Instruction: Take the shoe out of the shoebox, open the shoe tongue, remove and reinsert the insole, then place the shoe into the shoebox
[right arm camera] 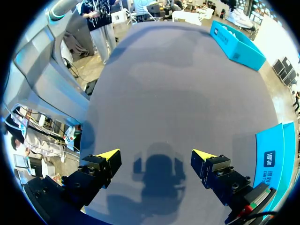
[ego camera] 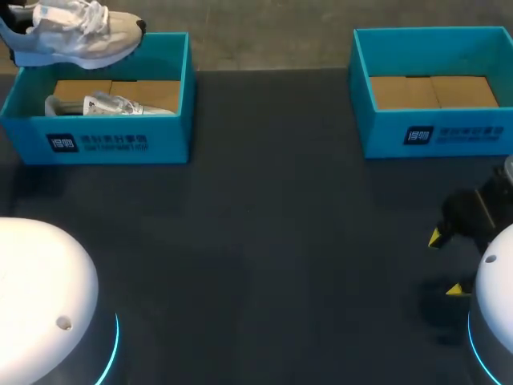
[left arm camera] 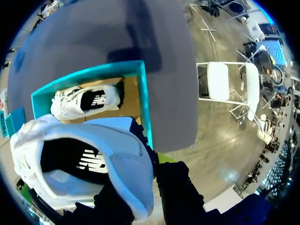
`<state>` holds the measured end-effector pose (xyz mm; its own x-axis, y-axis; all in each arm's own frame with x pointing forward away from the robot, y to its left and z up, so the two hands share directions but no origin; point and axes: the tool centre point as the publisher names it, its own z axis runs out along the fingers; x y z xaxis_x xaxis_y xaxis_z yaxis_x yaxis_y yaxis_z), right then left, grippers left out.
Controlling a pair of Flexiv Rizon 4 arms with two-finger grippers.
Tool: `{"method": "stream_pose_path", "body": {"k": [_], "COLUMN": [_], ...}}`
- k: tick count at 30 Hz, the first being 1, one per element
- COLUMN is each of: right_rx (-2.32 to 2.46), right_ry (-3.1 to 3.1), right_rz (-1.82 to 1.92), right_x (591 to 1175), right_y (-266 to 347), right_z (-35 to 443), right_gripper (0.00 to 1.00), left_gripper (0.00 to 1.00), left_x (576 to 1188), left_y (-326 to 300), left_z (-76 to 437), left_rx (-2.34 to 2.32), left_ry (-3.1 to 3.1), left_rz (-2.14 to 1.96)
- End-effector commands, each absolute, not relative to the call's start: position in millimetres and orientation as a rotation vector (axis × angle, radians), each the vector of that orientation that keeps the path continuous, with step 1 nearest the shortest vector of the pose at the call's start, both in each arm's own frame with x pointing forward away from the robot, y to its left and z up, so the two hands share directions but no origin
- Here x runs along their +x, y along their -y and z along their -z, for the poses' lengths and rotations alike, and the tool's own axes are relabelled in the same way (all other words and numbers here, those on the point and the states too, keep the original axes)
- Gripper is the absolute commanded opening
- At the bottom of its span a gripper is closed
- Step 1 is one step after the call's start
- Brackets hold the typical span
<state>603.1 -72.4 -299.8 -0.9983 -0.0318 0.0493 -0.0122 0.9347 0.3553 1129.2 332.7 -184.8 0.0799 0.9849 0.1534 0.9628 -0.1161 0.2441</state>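
Dark grey table (ego camera: pixel 264 241) carries two teal shoeboxes, both against its far edge: the left shoebox (ego camera: pixel 104 140) at the far left corner and the right shoebox (ego camera: pixel 433 136) at the far right, showing only its cardboard floor. We count two shoes. The lifted shoe (ego camera: pixel 72 32) hangs above the far rim of the left shoebox, its long axis roughly along the table's far edge. The second shoe (ego camera: pixel 112 104) stands upright inside that box. Our left gripper (left arm camera: pixel 150 187) is, as we judge it, clamped on the lifted shoe, since nothing else bears it, though its tips are mostly hidden behind the sole. Our right gripper (ego camera: pixel 446 263) hovers by the right edge towards the near side, its fingers spread wide with nothing between them. It is well apart from the shoe, diagonally across the table. We judge that the shoe must next come down into the left shoebox.
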Motion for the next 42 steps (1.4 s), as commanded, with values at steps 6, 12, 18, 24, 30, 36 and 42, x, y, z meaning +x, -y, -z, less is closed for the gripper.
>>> {"method": "stream_pose_path", "body": {"k": [6,12,18,24,30,36,42], "right_rx": [0.034,0.034,0.034,0.034,0.034,0.034,0.034], "right_ry": [3.04,3.04,3.04,3.04,3.04,3.04,3.04], "right_rz": [0.554,0.554,0.554,0.554,0.554,0.554,0.554], "right_x": [601.6,601.6,601.6,601.6,601.6,601.6,601.6], "right_y": [72.3,72.3,72.3,72.3,72.3,72.3,72.3], "right_z": [300.3,300.3,300.3,300.3,300.3,300.3,300.3], "right_gripper": [1.0,1.0,1.0,1.0,1.0,1.0,1.0], "left_gripper": [0.0,0.0,0.0,0.0,0.0,0.0,0.0], "left_x": [1170.0,1172.5,1174.0,1175.9,1182.8,1191.7,1200.4], "left_y": [-322.6,-317.6,-313.9,-310.7,-312.8,-315.6,-314.4], "left_z": [204.9,228.6,240.2,251.9,264.5,274.5,274.3], "left_rx": [2.36,2.393,2.402,2.398,2.386,2.35,2.34], "left_ry": [-2.081,-2.109,-2.11,-2.134,-2.166,-2.197,-2.197], "left_rz": [-0.303,-0.301,-0.305,-0.298,-0.325,-0.331,-0.335]}}
